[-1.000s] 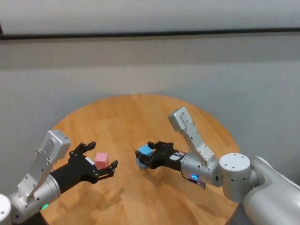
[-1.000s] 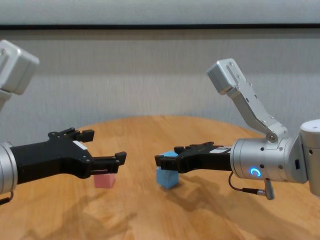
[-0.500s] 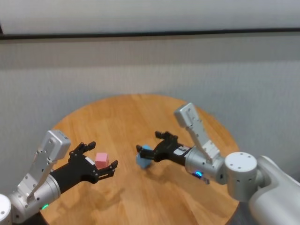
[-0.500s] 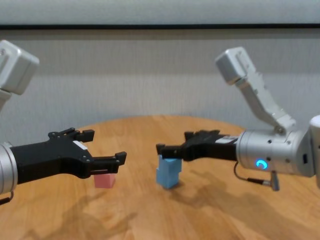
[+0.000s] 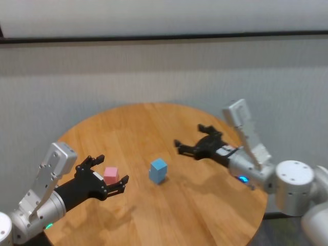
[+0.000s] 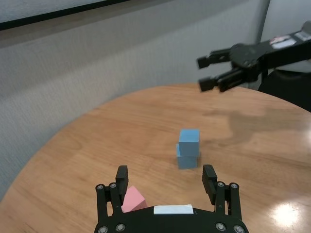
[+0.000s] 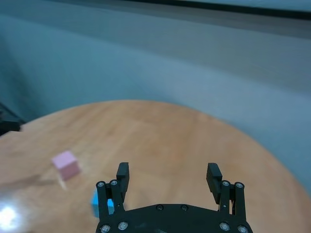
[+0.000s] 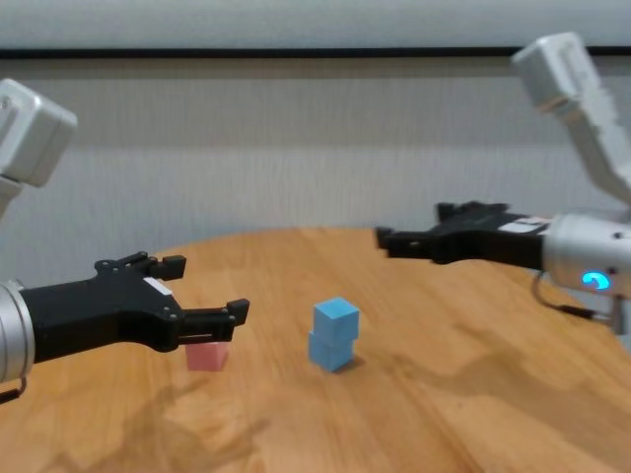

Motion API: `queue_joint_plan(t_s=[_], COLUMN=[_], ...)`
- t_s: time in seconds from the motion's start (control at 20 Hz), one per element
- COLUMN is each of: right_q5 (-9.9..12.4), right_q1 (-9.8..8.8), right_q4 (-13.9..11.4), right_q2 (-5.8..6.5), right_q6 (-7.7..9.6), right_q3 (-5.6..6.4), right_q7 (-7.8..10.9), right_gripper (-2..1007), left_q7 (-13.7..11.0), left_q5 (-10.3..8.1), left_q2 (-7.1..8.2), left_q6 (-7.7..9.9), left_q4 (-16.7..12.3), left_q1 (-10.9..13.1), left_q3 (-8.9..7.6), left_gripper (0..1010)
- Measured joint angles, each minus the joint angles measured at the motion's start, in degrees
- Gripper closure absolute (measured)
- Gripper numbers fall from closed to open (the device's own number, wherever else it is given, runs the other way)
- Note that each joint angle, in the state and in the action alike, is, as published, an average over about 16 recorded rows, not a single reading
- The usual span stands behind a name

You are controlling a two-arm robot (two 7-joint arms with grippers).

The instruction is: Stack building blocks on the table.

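Observation:
Two light blue building blocks (image 5: 158, 170) stand stacked one on the other, mid-table, the upper block (image 8: 336, 317) turned slightly on the lower (image 8: 330, 350). My right gripper (image 5: 188, 136) is open and empty, raised above the table (image 5: 154, 123) to the right of the stack and well apart from it. The pink block (image 5: 110, 174) lies on the table left of the stack. My left gripper (image 8: 209, 286) hovers open just over the pink block (image 8: 207, 357), not touching it. In the left wrist view the pink block (image 6: 132, 200) sits by one finger, partly hidden by the gripper body.
The round wooden table has bare wood around the blocks, with its far edge (image 8: 296, 235) against a grey wall. The right forearm (image 8: 592, 261) hangs over the table's right side.
My right gripper has opened, left the upper blue block on the lower one, and drawn back up and to the right. The left arm and pink block have not moved.

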Motion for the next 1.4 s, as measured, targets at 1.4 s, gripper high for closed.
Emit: queue_joint_plan(t_s=[1.4], right_q5=[-1.2], right_q1=[-5.53], right_q4=[-3.9], right_q2=[4.79], right_q6=[-1.83], right_q3=[4.05], right_q7=[-2.98], right_gripper=[5], left_q7=[2.9], left_q5=[0.62], left_q2=[-1.21], left_q6=[3.03], left_q4=[2.9], left_q1=[-2.1], left_q3=[0.00], left_gripper=[8])
